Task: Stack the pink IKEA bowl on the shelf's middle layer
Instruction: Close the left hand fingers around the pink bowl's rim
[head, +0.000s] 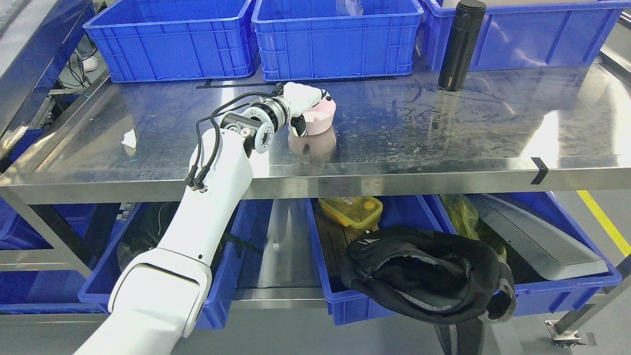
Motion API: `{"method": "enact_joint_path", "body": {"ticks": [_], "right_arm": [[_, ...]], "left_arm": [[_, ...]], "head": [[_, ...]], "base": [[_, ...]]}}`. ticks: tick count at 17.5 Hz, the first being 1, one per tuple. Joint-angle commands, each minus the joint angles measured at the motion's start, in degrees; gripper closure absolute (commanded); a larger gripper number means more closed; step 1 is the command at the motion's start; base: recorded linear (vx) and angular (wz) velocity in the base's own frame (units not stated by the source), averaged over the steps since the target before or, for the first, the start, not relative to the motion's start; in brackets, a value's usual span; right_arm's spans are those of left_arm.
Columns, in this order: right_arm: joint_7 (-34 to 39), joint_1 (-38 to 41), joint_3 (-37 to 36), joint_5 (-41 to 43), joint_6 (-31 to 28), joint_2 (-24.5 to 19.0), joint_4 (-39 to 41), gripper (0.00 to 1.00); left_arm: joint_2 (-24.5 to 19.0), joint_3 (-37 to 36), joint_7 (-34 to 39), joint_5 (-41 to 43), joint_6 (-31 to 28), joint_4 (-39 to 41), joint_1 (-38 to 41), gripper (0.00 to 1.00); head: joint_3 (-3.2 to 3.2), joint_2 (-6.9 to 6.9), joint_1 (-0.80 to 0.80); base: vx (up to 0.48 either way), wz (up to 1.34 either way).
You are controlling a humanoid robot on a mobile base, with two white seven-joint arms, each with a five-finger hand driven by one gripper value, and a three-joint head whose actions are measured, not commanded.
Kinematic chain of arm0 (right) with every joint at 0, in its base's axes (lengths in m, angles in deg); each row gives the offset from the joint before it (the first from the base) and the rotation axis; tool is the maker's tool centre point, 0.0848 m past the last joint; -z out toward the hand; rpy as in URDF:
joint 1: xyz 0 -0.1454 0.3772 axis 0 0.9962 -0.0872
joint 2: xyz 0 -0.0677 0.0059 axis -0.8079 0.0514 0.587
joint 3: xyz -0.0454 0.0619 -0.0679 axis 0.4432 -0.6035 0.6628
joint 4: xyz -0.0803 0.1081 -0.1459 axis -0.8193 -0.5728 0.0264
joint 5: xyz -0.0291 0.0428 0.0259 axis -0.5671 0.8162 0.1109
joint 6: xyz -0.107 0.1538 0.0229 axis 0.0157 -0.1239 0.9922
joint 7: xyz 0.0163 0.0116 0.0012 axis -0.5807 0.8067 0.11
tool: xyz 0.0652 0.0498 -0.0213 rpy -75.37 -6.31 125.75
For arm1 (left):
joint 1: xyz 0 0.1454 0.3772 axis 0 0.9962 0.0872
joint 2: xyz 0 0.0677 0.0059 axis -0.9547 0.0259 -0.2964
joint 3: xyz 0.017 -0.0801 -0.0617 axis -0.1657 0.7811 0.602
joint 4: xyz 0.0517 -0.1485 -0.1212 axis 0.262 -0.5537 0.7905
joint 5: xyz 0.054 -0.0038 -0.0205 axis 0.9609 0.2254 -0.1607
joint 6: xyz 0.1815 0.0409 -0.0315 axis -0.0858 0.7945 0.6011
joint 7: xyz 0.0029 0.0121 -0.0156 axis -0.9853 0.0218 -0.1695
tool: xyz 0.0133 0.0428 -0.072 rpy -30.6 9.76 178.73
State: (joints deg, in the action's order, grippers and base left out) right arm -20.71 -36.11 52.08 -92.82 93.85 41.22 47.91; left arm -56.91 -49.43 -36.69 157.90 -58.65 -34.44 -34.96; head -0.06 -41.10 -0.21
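Note:
A pink bowl (320,120) sits on the steel shelf (419,128), left of the middle. It looks like two bowls, one nested in the other, though my hand hides part of it. My left hand (306,106) reaches in from the lower left and is closed over the bowl's near-left rim, with a finger down its outer side and the palm over its top. The bowl rests on the shelf surface. The right arm does not show.
Three blue crates (172,42) (335,42) (522,37) line the back of the shelf. A black flask (459,47) stands at the back right. A white paper scrap (129,139) lies at the left. Below are blue bins with a yellow box (351,210) and black cloth (424,273).

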Motion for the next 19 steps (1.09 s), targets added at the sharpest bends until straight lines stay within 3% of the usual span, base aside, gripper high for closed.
{"method": "enact_joint_path", "body": {"ticks": [1, 11, 14, 19], "right_arm": [[0.0, 0.9, 0.0, -0.1, 0.0, 1.0, 1.0, 0.00], [0.0, 0.9, 0.0, 0.0, 0.0, 1.0, 1.0, 0.00], [0.0, 0.9, 0.0, 0.0, 0.0, 1.0, 1.0, 0.00], [0.0, 0.9, 0.0, -0.1, 0.0, 1.0, 1.0, 0.00]], "left_arm": [[-0.3, -0.7, 0.2, -4.0, 0.3, -10.4, -1.8, 0.25], [-0.3, -1.9, 3.2, -7.8, 1.2, -13.3, -5.3, 0.39], [-0.3, -1.9, 3.2, -10.9, 2.7, -14.2, -5.6, 0.52], [-0.3, -1.9, 3.3, -11.2, 3.0, -15.8, -5.6, 0.53]], "head": [[0.00, 0.00, 0.00], [0.00, 0.00, 0.00], [0.00, 0.00, 0.00], [0.00, 0.00, 0.00]], "base": [[0.000, 0.00], [0.000, 0.00], [0.000, 0.00], [0.000, 0.00]]}}
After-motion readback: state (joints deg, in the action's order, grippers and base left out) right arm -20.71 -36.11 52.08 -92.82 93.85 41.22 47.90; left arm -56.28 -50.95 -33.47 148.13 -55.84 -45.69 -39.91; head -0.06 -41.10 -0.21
